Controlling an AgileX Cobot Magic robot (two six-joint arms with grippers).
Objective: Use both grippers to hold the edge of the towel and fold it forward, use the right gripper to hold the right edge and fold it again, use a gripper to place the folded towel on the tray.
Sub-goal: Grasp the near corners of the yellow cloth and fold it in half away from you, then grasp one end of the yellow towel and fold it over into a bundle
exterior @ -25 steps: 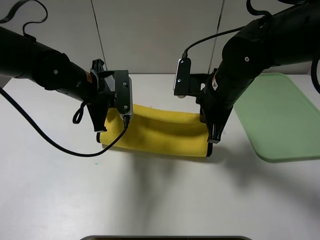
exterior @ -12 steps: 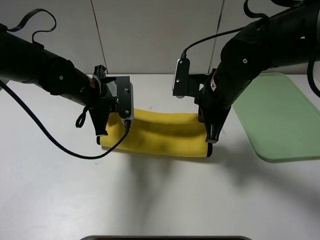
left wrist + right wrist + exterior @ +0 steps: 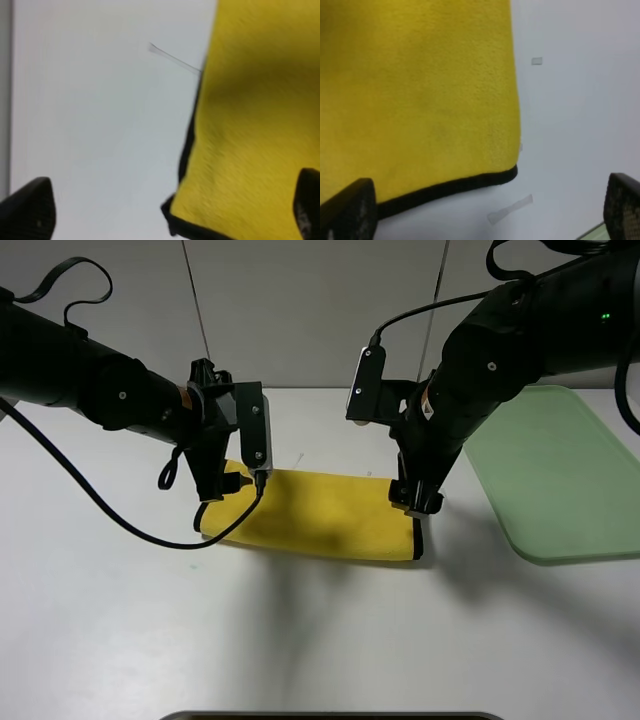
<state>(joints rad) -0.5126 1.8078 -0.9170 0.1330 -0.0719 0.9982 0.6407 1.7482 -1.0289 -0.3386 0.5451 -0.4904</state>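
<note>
The towel (image 3: 310, 515) lies folded into a long yellow band, flat on the white table (image 3: 320, 640), near the middle of the scene and a little toward the far side. Its black binding (image 3: 417, 538) shows along the short right end, and the left wrist view shows it running down the left end to a corner.

The left gripper (image 3: 218, 486) hangs just over the far corner of the towel's left end. Its jaws are spread wide, the fingertips (image 3: 30, 212) at opposite sides of its wrist view with nothing pinched between them. The right gripper (image 3: 413, 502) hangs over the far corner of the right end, jaws likewise spread wide and holding nothing. Whether either one touches the plush cannot be told.

The pale-green tray (image 3: 560, 480) sits on the table to the right of the towel and apart from it, its left side partly hidden by the right arm. Small scraps of clear tape (image 3: 510, 209) lie on the table just beside the towel's right end.
</note>
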